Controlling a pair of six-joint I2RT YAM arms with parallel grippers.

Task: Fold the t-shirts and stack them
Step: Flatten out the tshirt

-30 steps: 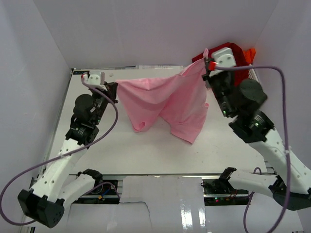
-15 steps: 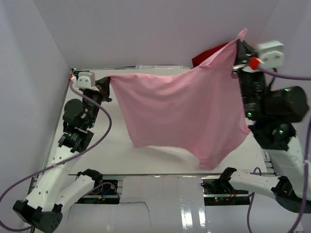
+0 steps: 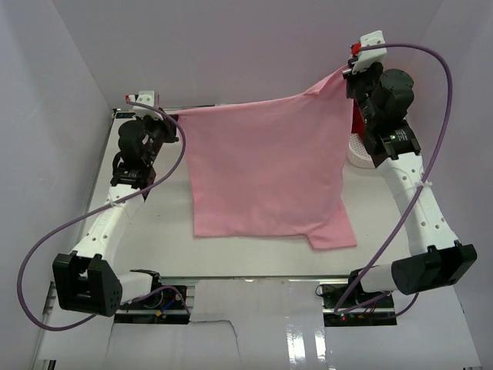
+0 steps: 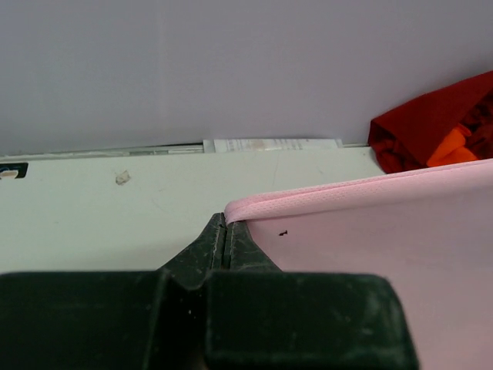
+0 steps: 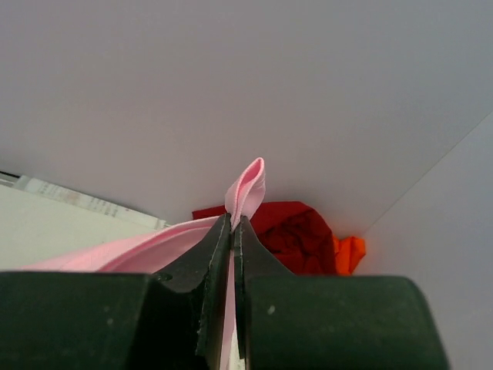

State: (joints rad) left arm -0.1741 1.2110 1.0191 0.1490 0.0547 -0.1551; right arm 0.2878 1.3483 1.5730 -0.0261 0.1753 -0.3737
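Hanging spread between the two arms, the light pink t-shirt (image 3: 266,177) forms a broad sheet over the bench (image 3: 154,239). The left gripper (image 3: 171,125) is clamped tight on the shirt's upper left corner, at the far left of the bench. The left wrist view shows its jaws pressed together, with the pink hemmed edge starting right at their tips. The right gripper (image 3: 348,73) is closed on the opposite upper corner and stands higher, so the top edge slopes up toward the right. In the right wrist view a small loop of pink cloth pokes out above the pinched jaws. The shirt's lower edge appears to rest on the bench toward its near side, though the top view does not make contact certain. A white mesh basket (image 3: 359,150) sits at the far right, partly behind the right arm. The dark red t-shirt (image 5: 289,231) and the orange t-shirt (image 5: 348,254) lie bunched together in that corner, touching, against the back wall.
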